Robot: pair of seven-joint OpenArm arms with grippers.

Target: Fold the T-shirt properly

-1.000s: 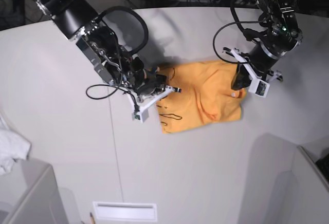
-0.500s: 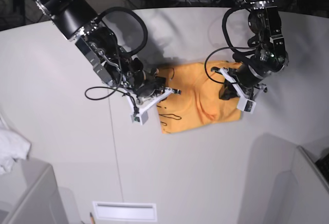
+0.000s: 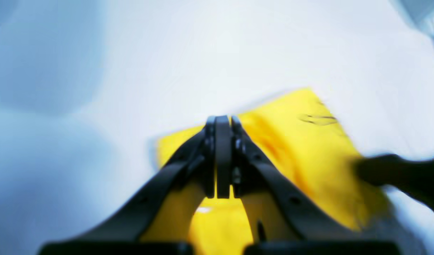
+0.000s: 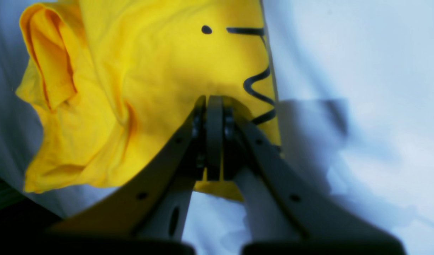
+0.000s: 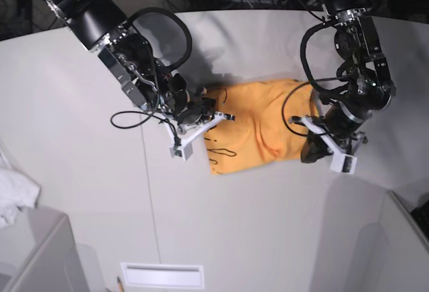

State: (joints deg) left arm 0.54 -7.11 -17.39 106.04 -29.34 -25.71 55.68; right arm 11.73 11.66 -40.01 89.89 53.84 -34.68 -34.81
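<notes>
The orange-yellow T-shirt [image 5: 258, 121] lies folded into a rough rectangle at the table's middle, with black script near its left edge. In the base view my right gripper [image 5: 229, 117] hovers above the shirt's left edge. In the right wrist view it [image 4: 214, 101] is shut with its tips above the cloth [image 4: 156, 60] beside the lettering. My left gripper [image 5: 310, 152] is at the shirt's lower right corner. In the blurred left wrist view it [image 3: 222, 122] is shut, with no cloth showing between its fingers and the shirt [image 3: 309, 141] beneath and beyond it.
A small white cloth [image 5: 12, 197] lies at the far left edge. A grey bin [image 5: 37, 255] stands at the front left and a grey panel [image 5: 375, 232] at the front right. A white slotted plate [image 5: 163, 275] sits at the front edge.
My left gripper has swept from the shirt's upper right edge down to its lower right corner. The right gripper has stayed above the left edge.
</notes>
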